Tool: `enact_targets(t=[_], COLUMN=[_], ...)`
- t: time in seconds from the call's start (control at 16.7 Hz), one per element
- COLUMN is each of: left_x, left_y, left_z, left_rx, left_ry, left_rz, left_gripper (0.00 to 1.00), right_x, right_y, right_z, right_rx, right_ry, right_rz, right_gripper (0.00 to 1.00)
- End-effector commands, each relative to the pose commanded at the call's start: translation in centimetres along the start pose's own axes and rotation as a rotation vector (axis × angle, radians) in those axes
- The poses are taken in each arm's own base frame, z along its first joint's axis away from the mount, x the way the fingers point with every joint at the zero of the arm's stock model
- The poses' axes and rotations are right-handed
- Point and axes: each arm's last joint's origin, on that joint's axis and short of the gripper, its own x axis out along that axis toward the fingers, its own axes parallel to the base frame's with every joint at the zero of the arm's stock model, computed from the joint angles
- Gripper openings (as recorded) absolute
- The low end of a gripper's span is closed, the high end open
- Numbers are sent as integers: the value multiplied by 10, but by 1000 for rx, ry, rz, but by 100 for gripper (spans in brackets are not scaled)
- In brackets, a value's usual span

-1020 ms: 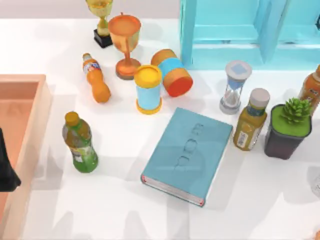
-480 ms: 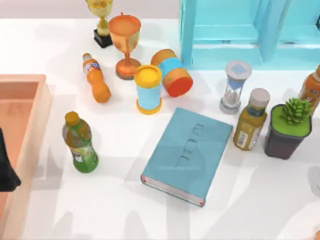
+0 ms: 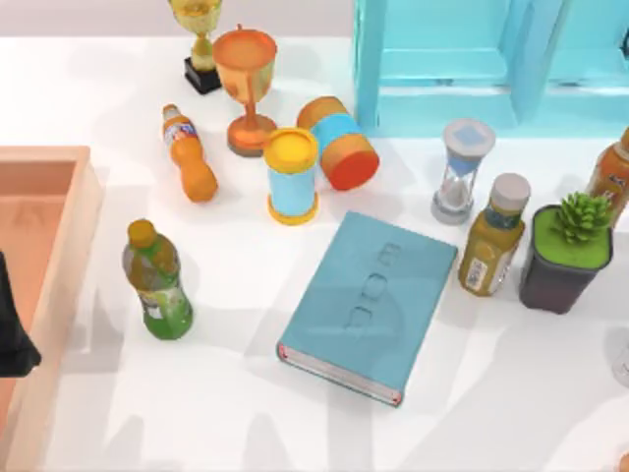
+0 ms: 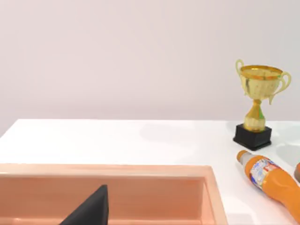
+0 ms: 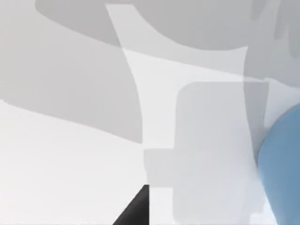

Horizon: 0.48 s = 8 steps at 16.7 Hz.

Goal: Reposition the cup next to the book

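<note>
Nothing on the counter (image 3: pixel 226 413) has moved in the last second. Only the grey shadows over the bare lower right have changed shape.

- The large flat teal-blue hardcover book (image 3: pixel 369 305) lies skewed at mid-counter, with its white page edges and red trim toward the near edge.
- My left tool (image 3: pixel 14 329) is parked at the left side over the peach open tray (image 3: pixel 44 155). I can't tell if it's apart or together.
- My right tool (image 5: pixel 135 212) is low over bare counter. I can't tell its state either.
- The small round translucent blue cup (image 5: pixel 281 164) is a curved blue surface cut off by the right wrist view's frame. It's near that tool, and I can't tell if they touch.

Room around the book:
- **Left long edge:** there's an open strip between it and the upright green bottle (image 3: pixel 157 280).
- **Lower right:** the counter is bare beyond the spine corner.
- **Far corners:** these are tight. The yellow-ended cylinder with a light-blue band (image 3: pixel 292 177) stands near one. The grey-capped yellow juice bottle (image 3: pixel 491 246) is just beside the other, with the dark-potted succulent (image 3: pixel 565 251) next to it.
</note>
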Motion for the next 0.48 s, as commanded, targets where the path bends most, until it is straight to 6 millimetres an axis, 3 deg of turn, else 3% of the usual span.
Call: enact_targets(t=[0.42, 0.48], left_x=[0, 0], left_y=[0, 0], left_z=[0, 0], left_rx=[0, 0], left_ry=[0, 0], left_rz=[0, 0], left_gripper=[100, 100], right_x=[0, 0], right_y=[0, 0], right_z=[0, 0], right_rx=[0, 0], right_ry=[0, 0], right_rz=[0, 0], right_gripper=[2, 0])
